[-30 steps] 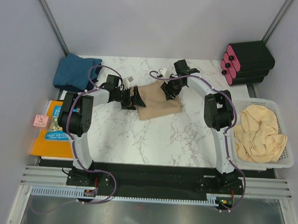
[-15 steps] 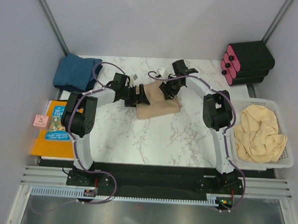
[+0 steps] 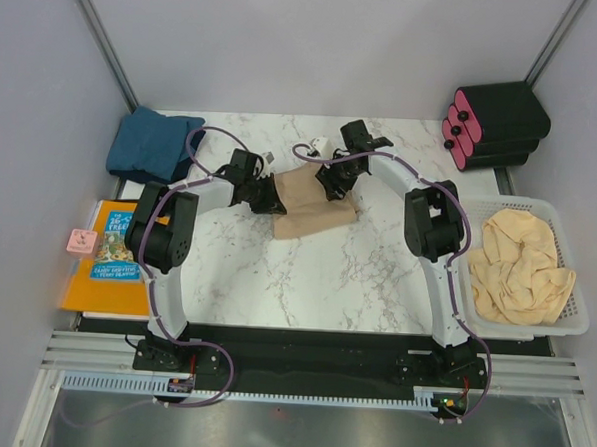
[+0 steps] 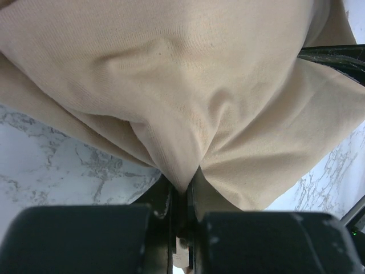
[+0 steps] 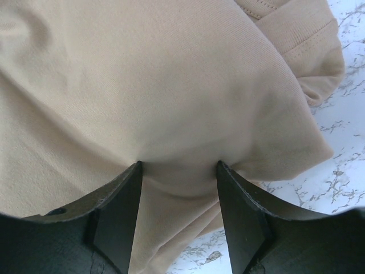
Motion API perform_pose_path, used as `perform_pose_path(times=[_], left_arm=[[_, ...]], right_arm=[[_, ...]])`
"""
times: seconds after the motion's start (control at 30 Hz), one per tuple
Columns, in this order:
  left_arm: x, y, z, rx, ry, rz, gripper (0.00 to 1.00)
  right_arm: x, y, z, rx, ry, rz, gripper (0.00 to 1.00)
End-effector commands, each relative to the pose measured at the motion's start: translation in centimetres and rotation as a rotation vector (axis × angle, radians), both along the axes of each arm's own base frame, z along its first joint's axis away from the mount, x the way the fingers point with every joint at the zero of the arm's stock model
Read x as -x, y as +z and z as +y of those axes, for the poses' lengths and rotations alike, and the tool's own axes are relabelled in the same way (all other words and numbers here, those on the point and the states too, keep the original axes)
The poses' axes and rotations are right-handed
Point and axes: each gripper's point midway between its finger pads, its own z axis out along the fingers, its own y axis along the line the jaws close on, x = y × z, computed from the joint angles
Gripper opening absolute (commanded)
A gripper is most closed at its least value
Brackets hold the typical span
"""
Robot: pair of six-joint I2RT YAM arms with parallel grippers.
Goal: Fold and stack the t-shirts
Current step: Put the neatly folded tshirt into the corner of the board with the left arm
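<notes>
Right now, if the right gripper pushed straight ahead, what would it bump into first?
The tan t-shirt: cloth already lies under the right gripper's fingers. Depth beyond is unclear.

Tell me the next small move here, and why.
Probably take hold with the right arm too. The left tool is shut on a pinch of the tan t-shirt, and the right tool only presses on it with its fingers apart. The shirt therefore seems held at one side only, not yet ready to be carried to the folded teal t-shirt on the left.
</notes>
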Motion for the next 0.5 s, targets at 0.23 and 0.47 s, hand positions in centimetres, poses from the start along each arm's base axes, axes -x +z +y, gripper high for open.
perform_pose_path(times=[0.23,0.47], left_arm=[[-3.8,2.8,3.1,-0.289,-0.102,-0.129,0.02],[-8.4,4.6,3.9,-0.421,-0.250,-0.247,0.02]], right_arm=[[2.8,-0.7,1.1,0.017,0.062,0.089,0.68],[2.1,2.1,0.7,0.028,0.078,0.015,0.79]])
